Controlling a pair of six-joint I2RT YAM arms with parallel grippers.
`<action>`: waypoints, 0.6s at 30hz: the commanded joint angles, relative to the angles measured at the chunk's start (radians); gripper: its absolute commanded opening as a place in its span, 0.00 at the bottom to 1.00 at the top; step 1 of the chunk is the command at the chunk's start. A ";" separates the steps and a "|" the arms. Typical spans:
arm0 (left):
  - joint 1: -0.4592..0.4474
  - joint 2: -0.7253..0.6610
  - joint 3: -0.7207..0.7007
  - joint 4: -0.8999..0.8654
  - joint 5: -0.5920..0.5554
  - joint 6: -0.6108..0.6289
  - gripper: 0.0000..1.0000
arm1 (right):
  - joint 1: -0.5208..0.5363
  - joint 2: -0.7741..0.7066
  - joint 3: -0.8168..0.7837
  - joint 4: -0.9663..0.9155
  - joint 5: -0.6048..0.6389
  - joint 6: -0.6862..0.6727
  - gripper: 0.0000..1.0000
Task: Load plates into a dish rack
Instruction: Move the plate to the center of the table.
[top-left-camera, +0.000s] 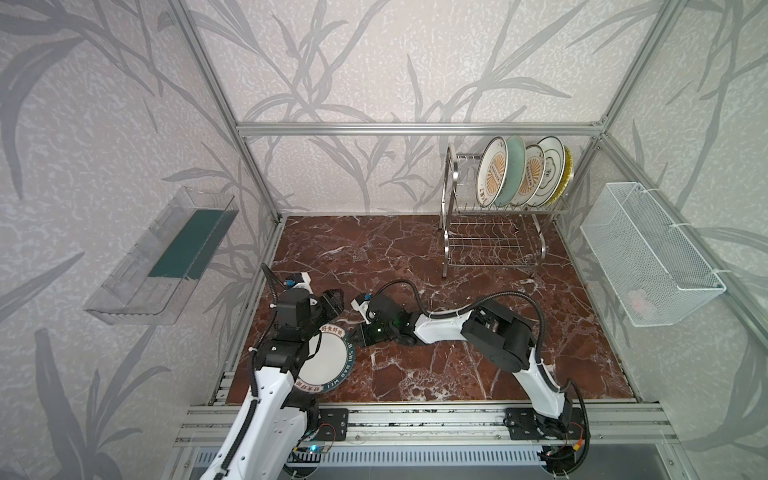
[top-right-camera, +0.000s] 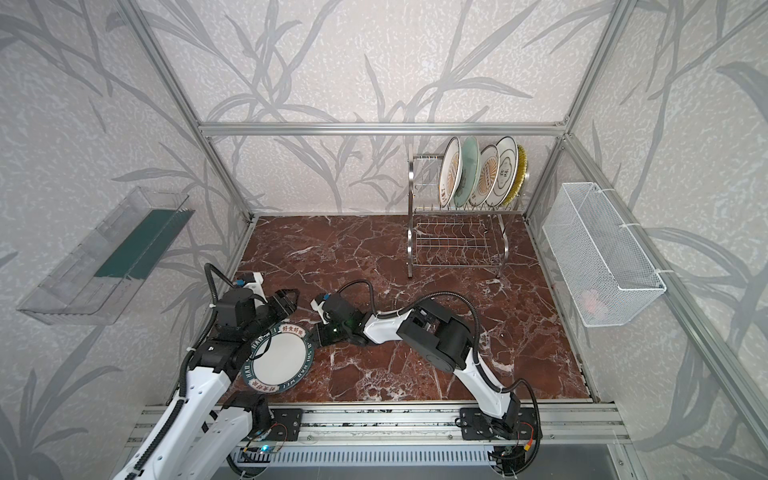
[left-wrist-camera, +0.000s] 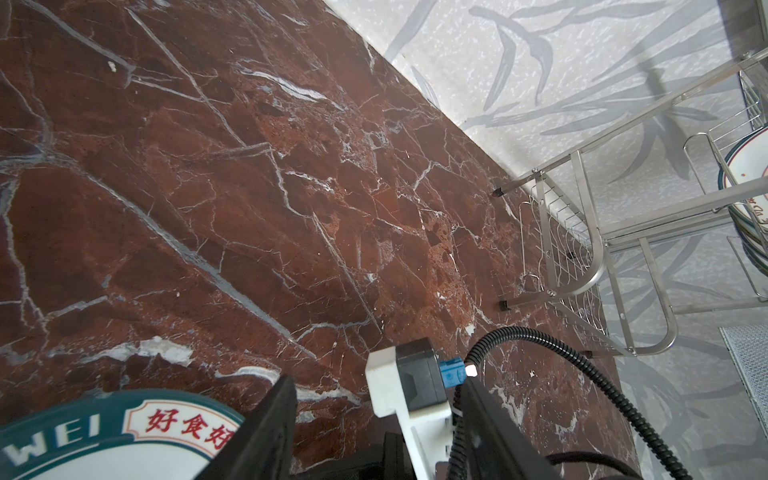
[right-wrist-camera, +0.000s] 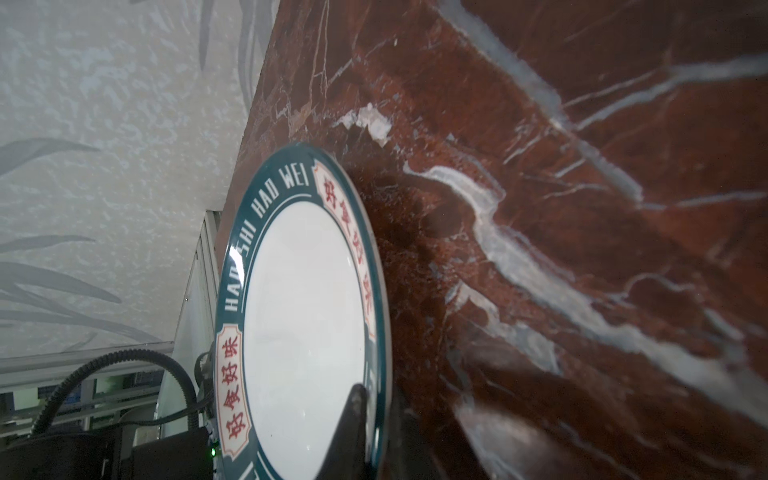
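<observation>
- Right gripper (top-left-camera: 356, 336): clenched on rim of teal-lettered plate (top-left-camera: 324, 359), at front-left of marble tabletop (top-left-camera: 457, 353).
- Left gripper (top-left-camera: 334, 300): fingers (left-wrist-camera: 266, 432) spread, grasping nothing, held well above the table.
- Dish rack (top-left-camera: 490, 245): rear right; five plates (top-left-camera: 519, 174) upright in upper tier.

Teal-rimmed white plate (top-left-camera: 326, 358), red-brown white-veined marble table (top-left-camera: 436, 382)

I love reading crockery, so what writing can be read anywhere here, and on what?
"HAO SHI HAO WEI": white letters on the teal-rimmed plate.
"好食好味": red, on that rim's cream labels.
Sunburst plates and cloud-outline plate: characters too small to read.
</observation>
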 joint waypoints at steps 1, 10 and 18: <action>0.006 -0.002 0.003 0.020 0.008 0.009 0.62 | 0.003 0.021 0.029 -0.026 0.004 -0.011 0.12; 0.006 0.000 0.005 0.018 0.008 0.012 0.61 | -0.005 0.015 0.033 -0.029 0.015 -0.008 0.06; 0.006 0.001 0.008 0.012 0.006 0.015 0.62 | -0.079 -0.037 -0.022 0.000 0.047 -0.014 0.03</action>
